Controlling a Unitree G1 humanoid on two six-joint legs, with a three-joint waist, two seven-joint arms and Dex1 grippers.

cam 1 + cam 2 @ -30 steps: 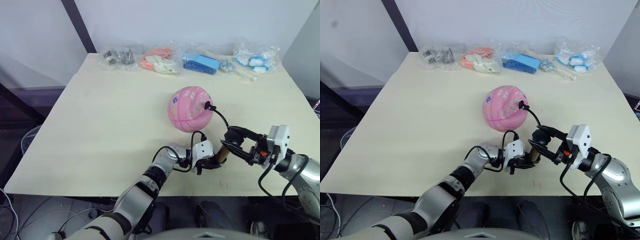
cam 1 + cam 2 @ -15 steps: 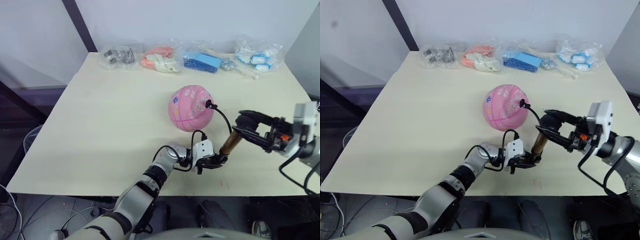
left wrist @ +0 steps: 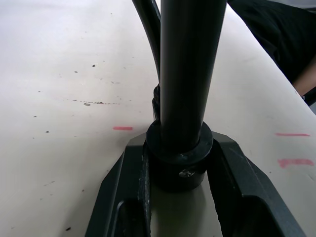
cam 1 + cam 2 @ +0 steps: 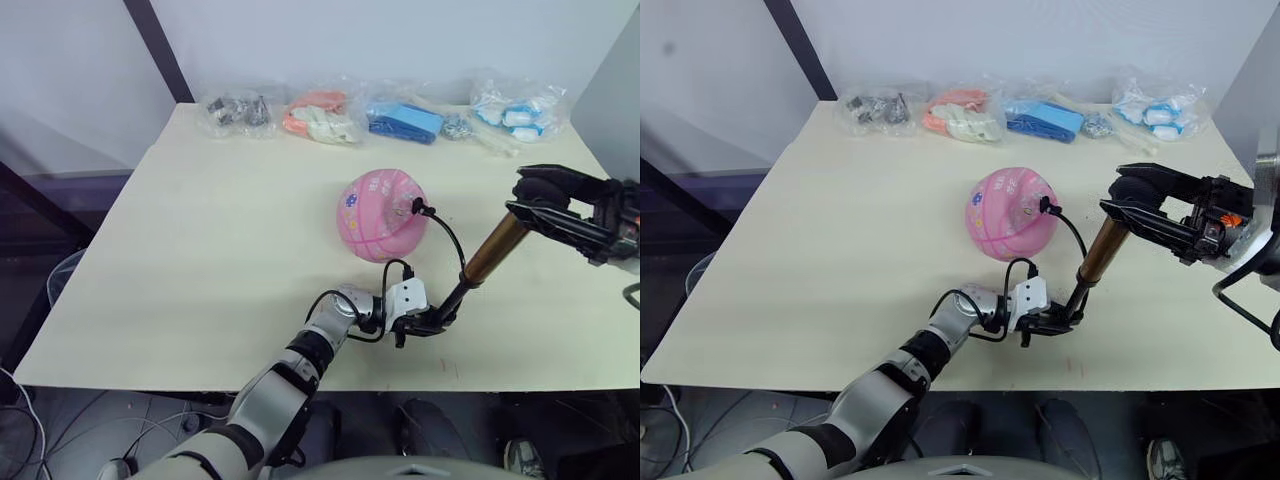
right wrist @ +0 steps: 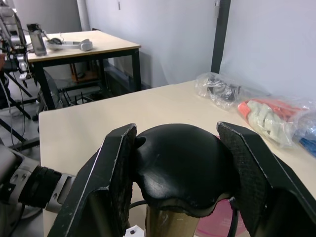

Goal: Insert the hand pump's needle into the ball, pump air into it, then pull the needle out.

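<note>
Left eye view: the ball (image 4: 382, 215) sits mid-table, right of centre, with the needle (image 4: 417, 208) at its right-hand upper side and the thin black hose looping down from there toward the near edge. The hand pump (image 4: 478, 268) stands tilted, base near me, top leaning far and right; bronze barrel up high, thin dark rod showing below it. My left gripper (image 4: 432, 325) pinches the pump's bottom end cap, low on the table (image 4: 200, 250) near the front edge. My right gripper (image 4: 548, 200) is clamped on the black T-handle at the top, well right of the ball. Four clear bags (image 4: 375, 118) line the far edge.

Right eye view: same layout. The pump is apart from the ball, joined to it by the hose.

Left wrist view: my two black fingers (image 3: 121, 197) press on either side of the pump's black end cap (image 3: 178, 155), rod rising straight out of it, hose just beside. Red marks on the tabletop.

Right wrist view: both pads (image 5: 116, 168) squeeze the rounded black handle (image 5: 180, 165); the bronze barrel top is just under it, a sliver of pink ball lower down. A second table (image 5: 74, 49) with a bottle stands further off.
</note>
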